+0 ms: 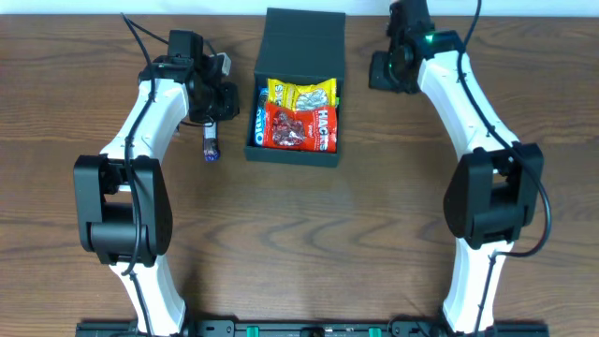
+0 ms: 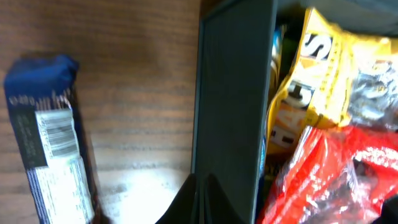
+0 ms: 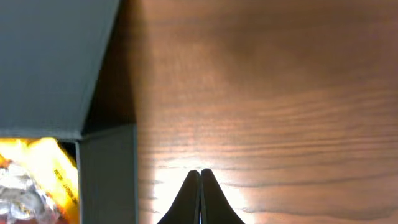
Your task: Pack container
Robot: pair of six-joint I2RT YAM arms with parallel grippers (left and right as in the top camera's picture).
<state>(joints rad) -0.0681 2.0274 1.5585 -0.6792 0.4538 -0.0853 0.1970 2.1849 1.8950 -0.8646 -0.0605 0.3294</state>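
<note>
Brown wood-grain worktop (image 1: pixel 299 234); matte dark green square container (image 1: pixel 301 42) holding crinkly packets (image 1: pixel 301 117); left gripper (image 2: pixel 198 202) and right gripper (image 3: pixel 200 196) both clenched, empty

Overhead, the light is bright and even and the picture is sharp. The desk (image 1: pixel 374 234) carries only soft shadows, and the container (image 1: pixel 298 56) reads very dark. My left wrist view is smeared. The blue packet (image 2: pixel 46 143) left of the container wall has blurred print, and white glare sits on the desk close against that wall. In my right wrist view, glare pools around my right fingers (image 3: pixel 191 198), and a deep shadow lies just beside the container.
</note>
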